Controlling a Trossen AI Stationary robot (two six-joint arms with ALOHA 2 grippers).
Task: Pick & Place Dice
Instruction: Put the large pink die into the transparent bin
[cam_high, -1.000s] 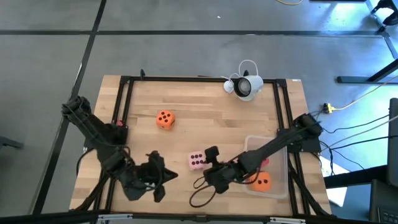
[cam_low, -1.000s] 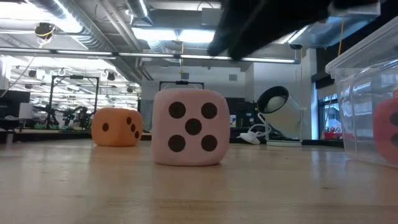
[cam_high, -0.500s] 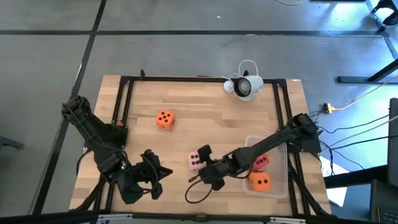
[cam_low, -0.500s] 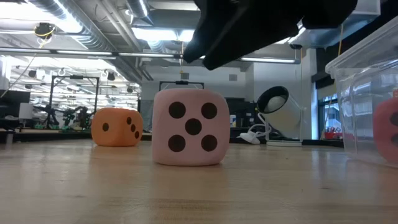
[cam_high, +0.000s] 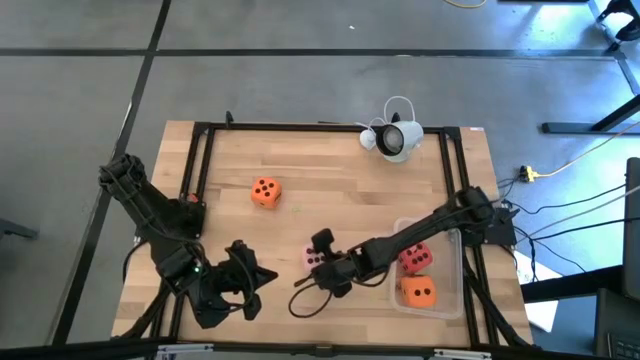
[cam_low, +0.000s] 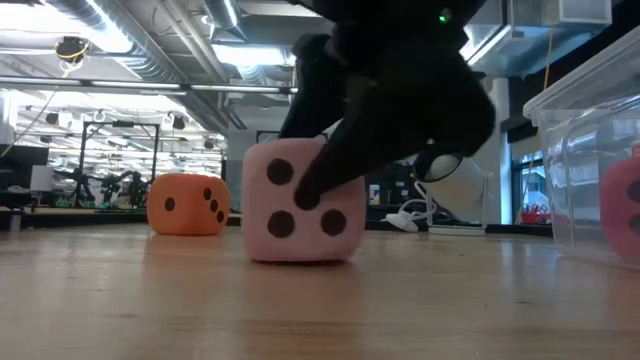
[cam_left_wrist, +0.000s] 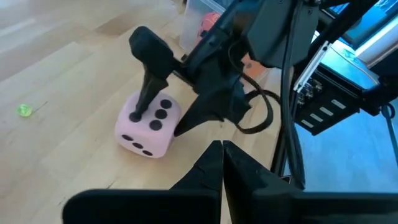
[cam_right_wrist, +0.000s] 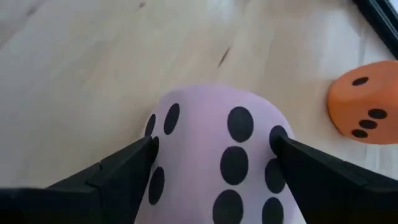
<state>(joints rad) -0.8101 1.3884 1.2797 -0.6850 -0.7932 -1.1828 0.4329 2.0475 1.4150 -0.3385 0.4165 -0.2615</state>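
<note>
The pale pink die (cam_high: 311, 259) rests on the table near the front middle. My right gripper (cam_high: 319, 256) is down over it, open, with one finger (cam_right_wrist: 124, 168) and the other finger (cam_right_wrist: 311, 177) on either side of the die (cam_right_wrist: 217, 149). One orange die (cam_high: 265, 192) sits further back to the left. A red die (cam_high: 415, 257) and a second orange die (cam_high: 418, 291) lie in the clear bin (cam_high: 452, 300). My left gripper (cam_high: 250, 283) waits shut at the front left, with its fingertips (cam_left_wrist: 222, 149) closed together. My right gripper comes at the pink die slanting down from the table's right. One finger (cam_low: 310, 190) stands in front of its near face and the other is behind it. Their tips lie close against the die's sides (cam_right_wrist: 155, 140), but I cannot tell whether they touch. The die sits on the table.
A white lamp-like device (cam_high: 395, 138) with its cable sits at the far edge. A black frame (cam_high: 200, 180) runs along the table's edges. The clear bin stands at the front right. Bare wood lies between the orange die and the lamp.
My right gripper has moved from beside the bin toward the table's left and down, and its open fingers now straddle the pink die.
</note>
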